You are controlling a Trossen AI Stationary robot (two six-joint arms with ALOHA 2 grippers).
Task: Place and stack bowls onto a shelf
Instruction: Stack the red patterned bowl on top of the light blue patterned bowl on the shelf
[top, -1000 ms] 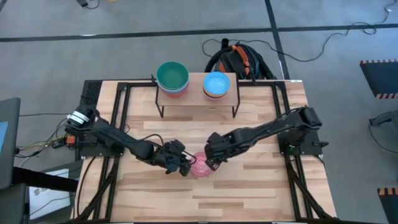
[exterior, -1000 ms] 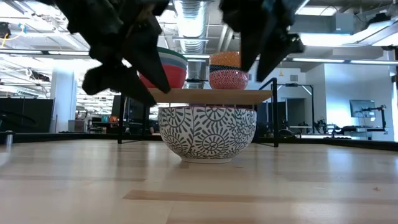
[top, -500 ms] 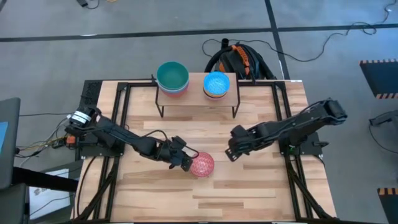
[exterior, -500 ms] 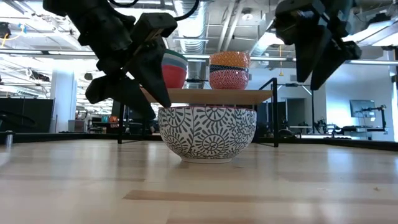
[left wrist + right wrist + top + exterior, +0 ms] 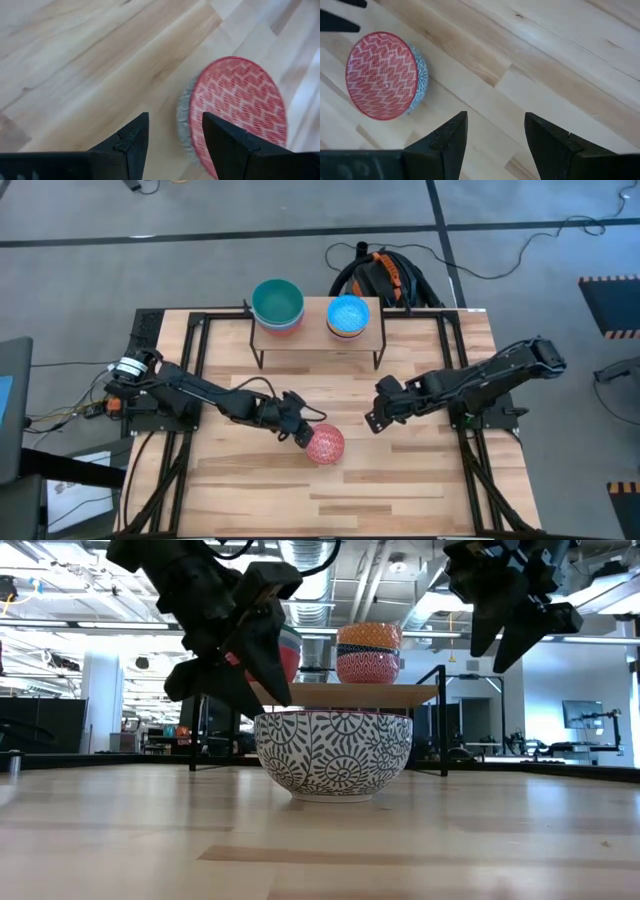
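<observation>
Although the pink-red patterned bowl (image 5: 325,445) sits upright and free on the tabletop (image 5: 400,490), well in front of the shelf (image 5: 317,330), it could easily be shoved or tipped: the left gripper (image 5: 298,432) hangs just beside its rim, and if that arm drops with one finger landing on the rim instead of straddling it, the bowl would likely slide across the smooth wood or rock over.

In the left wrist view the left fingers (image 5: 131,142) are spread apart and hold nothing; the bowl's wall lies ahead of the gap, nearer one finger than the other, so the rim is not yet between them. The low view shows that gripper above the bowl's near edge, not touching it.

The right gripper (image 5: 375,420) waits with its fingers parted and empty, on the bowl's other side and farther from it.

On the shelf stand two stacks, a teal-green bowl (image 5: 277,301) topping one and a light blue bowl (image 5: 348,312) the other.
</observation>
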